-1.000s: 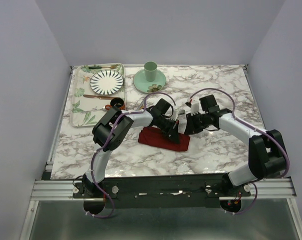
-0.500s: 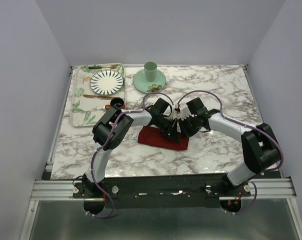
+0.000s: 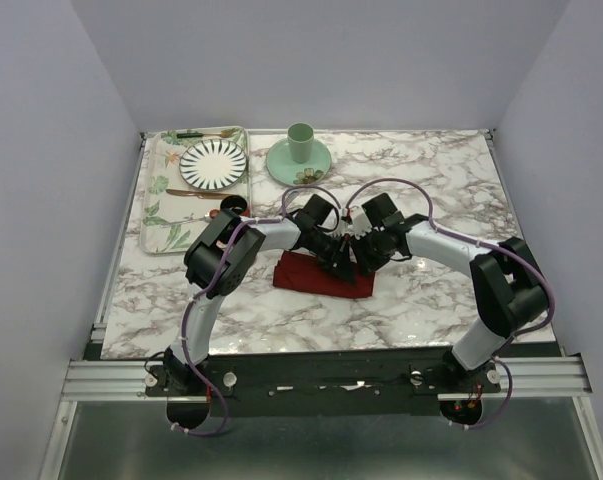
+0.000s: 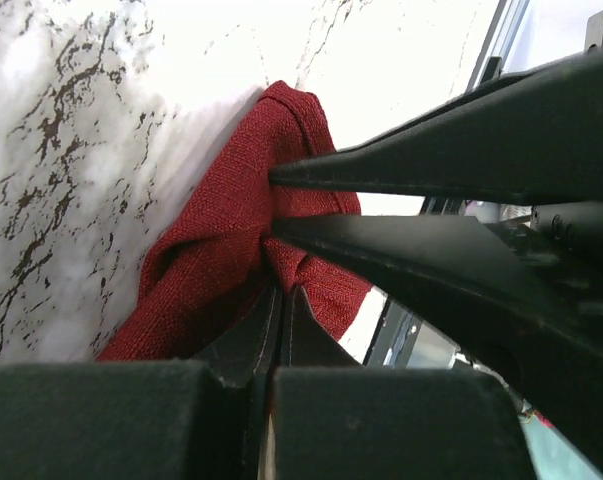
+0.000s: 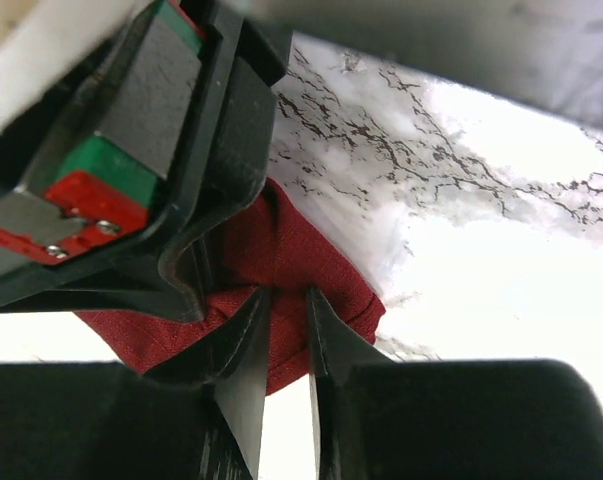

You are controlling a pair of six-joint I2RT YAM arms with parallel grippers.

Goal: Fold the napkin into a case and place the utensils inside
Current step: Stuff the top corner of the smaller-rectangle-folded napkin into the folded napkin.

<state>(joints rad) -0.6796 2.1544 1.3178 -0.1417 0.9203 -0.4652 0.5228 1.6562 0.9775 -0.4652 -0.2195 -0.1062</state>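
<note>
Pinching: left pincer is closed tight on a fold of the napkin; its two fingers meet with red cloth caught at their tips.
Right pincer: fingers stand a narrow way apart, tips touching the napkin's raised fold just beside the left pincer.
Pincers together: both meet over the right part of the napkin, nearly nose to nose, the left one coming from the left and the right one from the right.
Napkin: dark red, folded into a short rumpled band, lying mid-table, slightly slanted, its left end bare and its right end under the pincers.
Napkin fold: in the left wrist view the cloth bunches up off the table where it is pinched, with a rounded folded edge on the far side.
Tray: leaf-patterned, at the far left of the table, well apart from the napkin.
Plate: striped, on the far part of the tray.
Green-handled utensil: along the tray's far edge.
Brown-gold utensil: across the tray, just near of the plate.
Cup: green, upright on a green saucer, right of the tray at the far side.
</note>
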